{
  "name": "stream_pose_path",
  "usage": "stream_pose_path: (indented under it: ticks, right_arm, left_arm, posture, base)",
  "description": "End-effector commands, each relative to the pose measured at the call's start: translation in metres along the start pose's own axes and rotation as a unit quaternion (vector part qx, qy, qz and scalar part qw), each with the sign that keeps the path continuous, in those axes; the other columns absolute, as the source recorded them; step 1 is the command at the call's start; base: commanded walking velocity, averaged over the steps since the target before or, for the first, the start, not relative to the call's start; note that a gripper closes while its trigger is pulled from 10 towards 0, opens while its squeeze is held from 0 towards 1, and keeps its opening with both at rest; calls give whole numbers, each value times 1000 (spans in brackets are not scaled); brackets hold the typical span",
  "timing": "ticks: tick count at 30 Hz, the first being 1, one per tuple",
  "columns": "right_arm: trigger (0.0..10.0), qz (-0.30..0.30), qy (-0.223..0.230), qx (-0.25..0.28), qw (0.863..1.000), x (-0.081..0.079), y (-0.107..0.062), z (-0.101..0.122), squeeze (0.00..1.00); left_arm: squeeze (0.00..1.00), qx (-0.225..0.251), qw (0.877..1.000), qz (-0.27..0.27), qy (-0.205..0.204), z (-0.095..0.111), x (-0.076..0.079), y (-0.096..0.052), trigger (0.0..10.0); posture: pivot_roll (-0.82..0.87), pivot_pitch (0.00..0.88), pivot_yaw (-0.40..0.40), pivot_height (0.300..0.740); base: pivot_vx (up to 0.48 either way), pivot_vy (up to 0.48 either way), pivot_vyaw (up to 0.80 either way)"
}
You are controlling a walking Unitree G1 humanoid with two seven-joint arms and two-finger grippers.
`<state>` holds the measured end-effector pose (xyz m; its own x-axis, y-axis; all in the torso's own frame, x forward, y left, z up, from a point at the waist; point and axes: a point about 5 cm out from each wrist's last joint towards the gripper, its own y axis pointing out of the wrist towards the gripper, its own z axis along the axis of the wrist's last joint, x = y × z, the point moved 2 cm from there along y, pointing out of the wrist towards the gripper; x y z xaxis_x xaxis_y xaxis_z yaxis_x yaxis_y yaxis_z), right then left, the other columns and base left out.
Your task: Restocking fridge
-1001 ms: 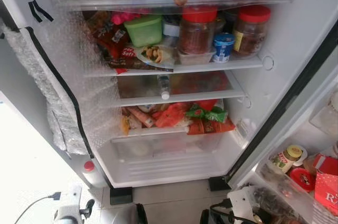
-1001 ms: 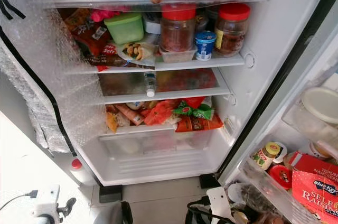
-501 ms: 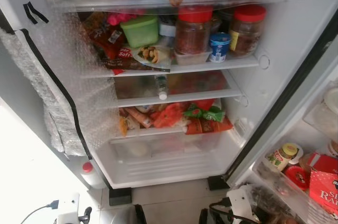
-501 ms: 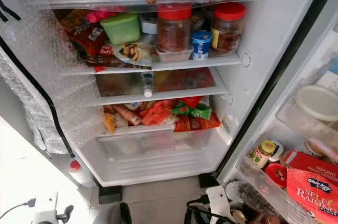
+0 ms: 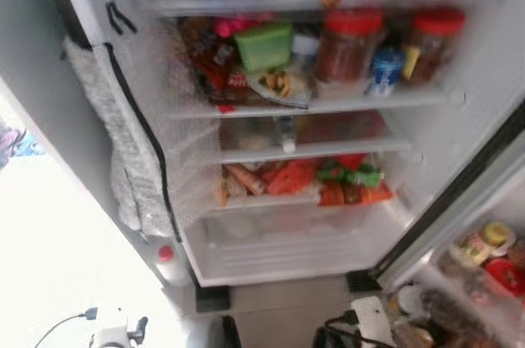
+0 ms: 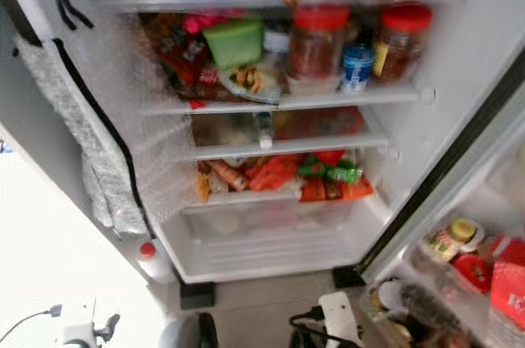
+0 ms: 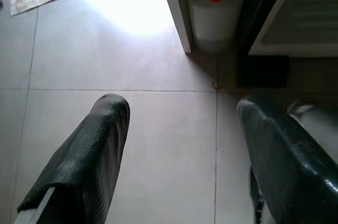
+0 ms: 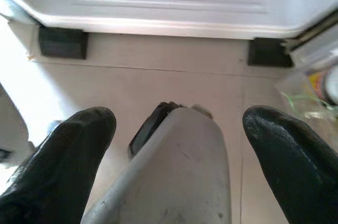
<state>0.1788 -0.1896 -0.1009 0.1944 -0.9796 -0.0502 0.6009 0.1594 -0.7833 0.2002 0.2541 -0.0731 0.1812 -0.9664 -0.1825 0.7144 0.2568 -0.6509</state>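
You are standing in front of the open fridge (image 6: 459, 28) with nothing in hand yet. The left gripper (image 7: 179, 150) hangs low over the tiled floor (image 7: 132, 113), its fingers (image 7: 90, 155) spread wide and empty; beyond them a white jug with a red cap (image 7: 215, 2) stands on the floor just beside the fridge's corner. The right gripper (image 8: 174, 155) also hangs low in front of the fridge base, fingers wide apart, with the robot's own grey leg between them but not gripped.

The fridge itself is already well filled. On the upper shelf (image 6: 328, 102) you have a green lidded tub (image 6: 235, 41), two red-lidded jars (image 6: 317, 40), a small blue-topped cup (image 6: 358, 67) and red packets at the left. The shelf below holds a clear bottle (image 6: 263, 129) lying on its side, and the next one down carries a heap of orange, red and green packets (image 6: 287, 177). The bottom drawer (image 6: 271, 237) looks empty. The door rack (image 6: 459, 282) at the right holds a yellow-lidded jar (image 6: 450, 239), a red lid and a red box.

The head views are blurred, so finer labels cannot be read. As for progress, I judge the restocking to be between items: neither gripper carries stock, no item waiting to go in is in view, and room remains mainly in the bottom drawer. You will likely need to fetch the next item before anything else goes in.
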Motion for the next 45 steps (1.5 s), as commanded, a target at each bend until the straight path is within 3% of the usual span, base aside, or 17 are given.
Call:
stream_pose_path:
  ticks: [1,26,45]
  right_arm:
    - [10000,10,12,-35,999,-10,-3,-20,0]
    - [10000,0,18,-40,999,-10,-3,-23,0]
    - [10000,-6,20,-42,999,-9,-3,-23,0]
  left_arm:
    - [0,-10,1000,3,11,-7,-3,-2,10000]
    - [0,-8,1000,-13,17,-7,4,-2,10000]
    - [0,-2,998,-40,52,-11,17,-4,10000]
  posture:
    - [-19,40,10,632]
    - [-23,16,20,632]
    - [-21,24,17,732]
  base:
    - [0,352,0]
    - [0,335,0]
    - [0,0,0]
